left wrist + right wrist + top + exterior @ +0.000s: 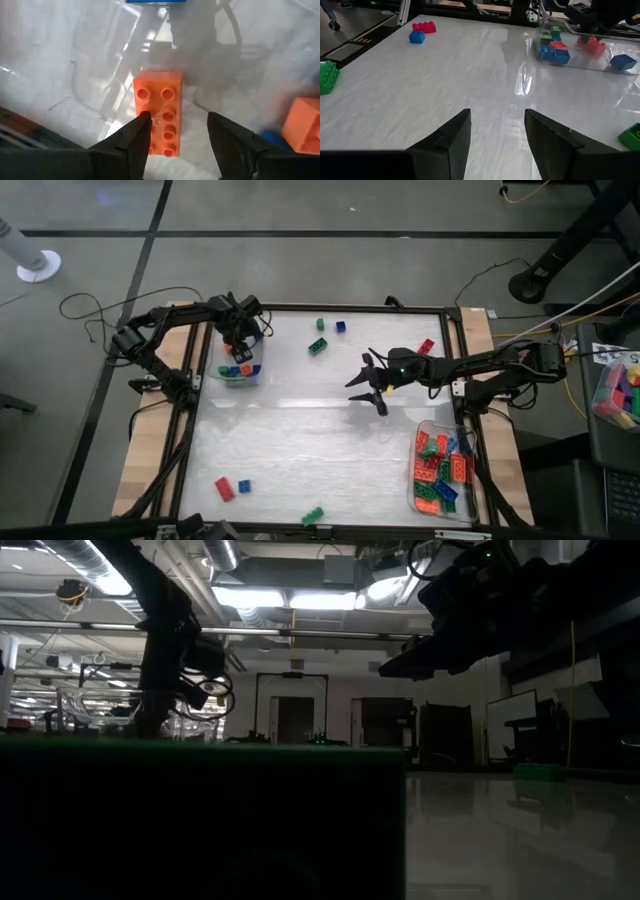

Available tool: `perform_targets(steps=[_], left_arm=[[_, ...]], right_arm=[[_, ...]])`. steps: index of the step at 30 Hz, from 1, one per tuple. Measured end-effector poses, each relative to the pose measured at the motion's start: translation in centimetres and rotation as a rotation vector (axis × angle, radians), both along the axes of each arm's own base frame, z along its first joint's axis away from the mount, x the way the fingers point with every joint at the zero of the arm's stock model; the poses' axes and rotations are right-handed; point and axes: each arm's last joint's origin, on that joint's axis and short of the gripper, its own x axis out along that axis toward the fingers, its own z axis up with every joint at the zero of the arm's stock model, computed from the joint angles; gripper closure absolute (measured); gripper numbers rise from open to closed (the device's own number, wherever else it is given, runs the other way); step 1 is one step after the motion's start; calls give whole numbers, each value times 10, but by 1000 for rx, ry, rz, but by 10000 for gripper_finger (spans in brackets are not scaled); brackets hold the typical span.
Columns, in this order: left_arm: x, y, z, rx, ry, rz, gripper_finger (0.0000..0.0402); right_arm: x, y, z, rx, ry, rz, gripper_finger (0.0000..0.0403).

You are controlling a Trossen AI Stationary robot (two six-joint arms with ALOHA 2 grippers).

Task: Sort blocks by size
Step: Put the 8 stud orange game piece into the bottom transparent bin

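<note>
Left gripper (175, 132) hangs open over the left bin (240, 372), an orange brick (159, 111) lying loose beneath its jaws, so lift straight clear; right gripper (368, 387), open and empty, waits right of that bin.

Grey concrete floor (300, 205) all round the table, crossed by dark seam lines. White round fan base (38, 267) on the floor off the table's far left corner; black stand base (533, 284) and loose cables (525, 192) off the far right. Low view: dim open lab, exposed ducting (95, 565) and fluorescent strip lights (290, 600) overhead, dark doorway (293, 710) in the back wall, black-framed equipment racks (445, 735) to its right.
</note>
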Motion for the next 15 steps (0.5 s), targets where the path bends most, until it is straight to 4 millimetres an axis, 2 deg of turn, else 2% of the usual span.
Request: perform_targets(steps=[4,15], left_arm=[[2,-4,0,-4,15,-25,220],[2,0,2,114,74,51,220]], right_arm=[[0,0,0,0,0,0,219],[0,0,0,0,0,0,219]])
